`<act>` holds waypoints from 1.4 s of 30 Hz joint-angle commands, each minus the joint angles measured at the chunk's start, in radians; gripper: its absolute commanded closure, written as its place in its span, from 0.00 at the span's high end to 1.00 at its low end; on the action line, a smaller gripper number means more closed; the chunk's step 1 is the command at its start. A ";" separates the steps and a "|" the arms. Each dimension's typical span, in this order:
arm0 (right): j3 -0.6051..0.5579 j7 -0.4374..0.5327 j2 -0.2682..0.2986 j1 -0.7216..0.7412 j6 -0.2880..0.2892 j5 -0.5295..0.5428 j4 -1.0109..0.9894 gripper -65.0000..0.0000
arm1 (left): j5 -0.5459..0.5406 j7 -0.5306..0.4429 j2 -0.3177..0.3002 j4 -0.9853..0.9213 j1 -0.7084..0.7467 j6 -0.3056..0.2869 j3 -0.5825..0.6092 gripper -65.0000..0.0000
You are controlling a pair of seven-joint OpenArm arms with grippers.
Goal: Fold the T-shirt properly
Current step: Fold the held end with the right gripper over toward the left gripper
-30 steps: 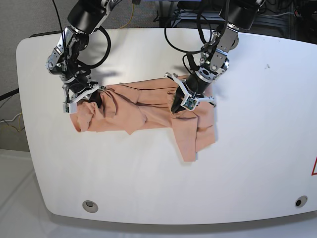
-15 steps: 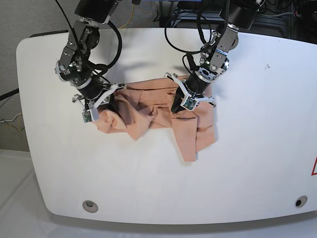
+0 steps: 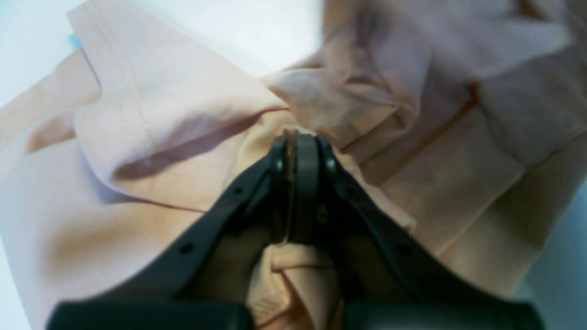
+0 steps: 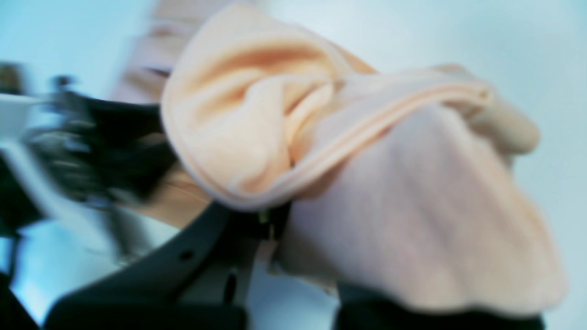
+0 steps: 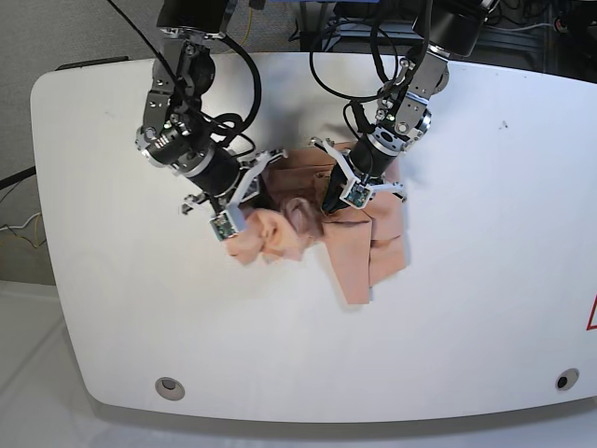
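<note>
Right tool [image 5: 250, 207] clamps a bunched shirt [image 5: 359, 252] end beside the left tool [image 5: 329, 203], itself pinching cloth above the worktop [image 5: 485, 243].

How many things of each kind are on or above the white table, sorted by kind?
T-shirt: 1, peach
Grippers: 2, left gripper and right gripper, both shut on the T-shirt
Table: 1, white
Total: 4
</note>
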 commanded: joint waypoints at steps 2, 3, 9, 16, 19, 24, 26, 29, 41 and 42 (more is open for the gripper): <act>-0.063 0.027 -0.001 0.016 0.002 0.020 0.023 0.00 | 0.032 0.104 -0.004 -0.010 0.009 0.007 0.000 0.01; -0.073 0.027 -0.001 0.016 0.002 0.020 0.023 0.00 | 0.032 0.104 -0.004 -0.010 0.009 0.007 0.000 0.01; -0.141 0.027 -0.024 0.017 0.002 0.012 0.022 0.00 | 0.032 0.104 0.008 -0.010 0.011 0.007 0.002 0.01; -0.216 0.027 -0.029 0.029 0.002 0.010 0.017 0.00 | 0.032 0.104 0.008 -0.010 0.012 0.007 0.002 0.01; -0.231 0.027 -0.032 0.029 0.002 0.013 0.008 0.00 | 0.032 0.104 0.008 -0.011 0.017 0.007 0.002 0.01; -0.250 0.027 -0.044 0.036 0.002 0.010 -0.026 0.00 | 0.032 0.104 0.008 -0.010 0.031 0.007 0.002 0.01; -0.250 0.027 -0.044 0.045 0.002 0.013 -0.043 0.00 | 0.032 0.104 0.008 -0.010 0.031 0.007 0.002 0.01; -0.260 0.027 -0.044 0.051 0.002 0.016 -0.075 0.00 | 0.032 0.104 0.008 -0.008 0.032 0.007 0.000 0.02; -0.262 0.027 -0.044 0.069 0.002 0.021 -0.096 0.23 | 0.032 0.106 0.007 0.065 0.049 0.007 -0.001 0.08; -0.262 0.027 -0.044 0.069 0.002 0.021 -0.096 0.33 | 0.032 0.107 0.007 0.071 0.049 0.007 -0.003 0.13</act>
